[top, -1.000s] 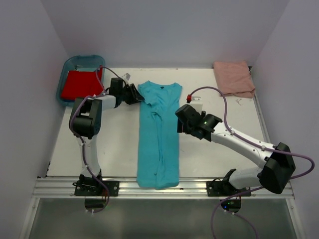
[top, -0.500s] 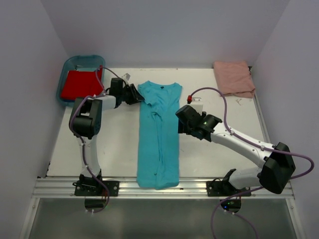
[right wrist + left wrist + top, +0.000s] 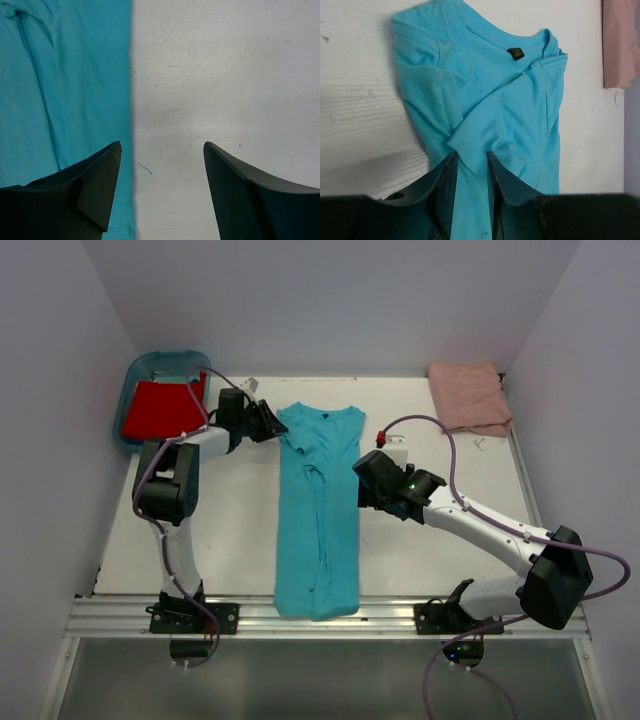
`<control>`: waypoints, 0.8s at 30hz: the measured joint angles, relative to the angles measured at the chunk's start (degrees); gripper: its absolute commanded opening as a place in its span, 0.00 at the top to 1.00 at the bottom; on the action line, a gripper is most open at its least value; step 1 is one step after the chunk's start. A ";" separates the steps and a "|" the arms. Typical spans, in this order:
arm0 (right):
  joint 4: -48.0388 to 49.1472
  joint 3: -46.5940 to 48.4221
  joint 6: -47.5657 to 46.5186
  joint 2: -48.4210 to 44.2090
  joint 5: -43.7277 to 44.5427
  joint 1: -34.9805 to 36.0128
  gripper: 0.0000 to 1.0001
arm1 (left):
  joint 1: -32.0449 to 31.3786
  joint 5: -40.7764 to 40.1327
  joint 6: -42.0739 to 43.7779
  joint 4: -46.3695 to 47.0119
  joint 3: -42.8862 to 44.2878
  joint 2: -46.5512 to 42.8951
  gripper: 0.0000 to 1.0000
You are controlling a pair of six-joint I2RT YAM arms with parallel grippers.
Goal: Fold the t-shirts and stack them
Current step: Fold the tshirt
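Your turquoise t-shirt lies mid bench, folded only into a long strip, pink one folded far right, red one untouched in the blue tub; left pincer narrow at its shoulder, grip unclear, right pincer wide beside its edge.

We find bare bench left of the turquoise shirt and a broader bare stretch to its right, both open for a claw to pass. The left claw sits at the shirt's left shoulder, fingers narrowly apart, and blocks that corner. The right claw hangs spread wide at the shirt's right edge, its arm slanting across the near right bench. The blue tub holding the red shirt fills the far left corner, and the pink shirt fills the far right. Walls close us in on three sides.
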 measured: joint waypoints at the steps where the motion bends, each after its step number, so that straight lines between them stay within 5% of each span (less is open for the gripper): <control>1: 0.00 0.00 0.00 0.00 -0.02 -0.04 0.29 | 0.00 0.07 0.00 -0.09 0.24 0.20 0.67; 16: 0.00 0.00 -0.04 0.00 0.00 -0.33 0.29 | -0.15 2.40 -1.49 2.10 3.41 7.65 0.69; 24: 0.02 0.00 -0.04 0.00 0.00 -0.42 0.29 | -0.33 2.43 -1.53 2.08 3.43 7.65 1.00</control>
